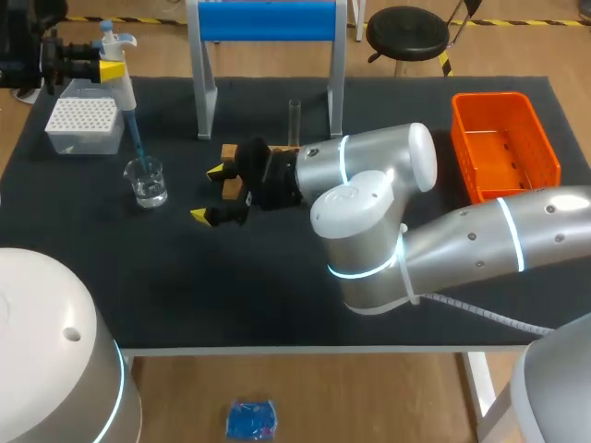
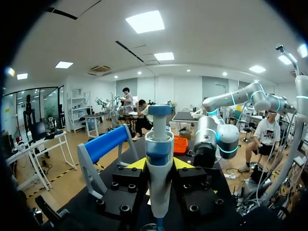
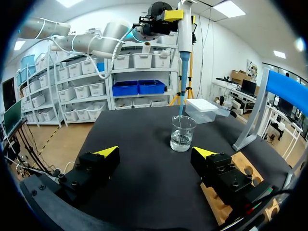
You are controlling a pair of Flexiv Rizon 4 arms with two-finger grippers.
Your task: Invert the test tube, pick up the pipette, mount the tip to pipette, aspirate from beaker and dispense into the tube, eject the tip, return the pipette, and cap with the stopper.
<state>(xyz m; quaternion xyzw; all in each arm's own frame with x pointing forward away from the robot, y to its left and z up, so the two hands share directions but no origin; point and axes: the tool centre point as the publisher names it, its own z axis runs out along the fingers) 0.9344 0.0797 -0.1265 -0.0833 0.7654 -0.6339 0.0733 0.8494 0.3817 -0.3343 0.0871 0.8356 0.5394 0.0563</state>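
1. Right end effector (image 1: 207, 193): nearest you, low over the surface (image 1: 277, 305). Fingers stand wide apart and hold nothing. A wood block (image 1: 230, 155) lies just beside it and partly under it.

2. Beaker (image 1: 147, 182): clear glass, upright, with a little clear liquid in the bottom. It stands ahead of the right end effector and apart from it.

3. Pipette (image 1: 121, 88): white body with blue trim, fitted with a long blue tip (image 1: 137, 143). Its long axis is close to vertical. The tip points down inside the beaker's mouth. You cannot tell whether its end reaches the liquid.

4. Left end effector (image 2: 160, 164): clamped on the pipette's body from both sides, directly above the beaker.

5. Tube (image 1: 295, 118): clear, slim, upright, mouth up, no stopper on it. Its foot is hidden behind the right arm.
   - Key relation: it lies to the pipette's right and a little farther back, beyond the right end effector.
   - The right arm is the nearer one, but the left carries the pipette, so you likely cross over that idle arm.
   - Pipette and tube are both upright, so you should need only a lift clear of the beaker's rim and a sideways carry, no turning.
   - The narrow mouth will likely ask for fine centring.

6. Tip box (image 1: 83, 125): white, just behind the beaker.

7. Stand (image 1: 268, 20): blue bar on grey legs, farthest back.
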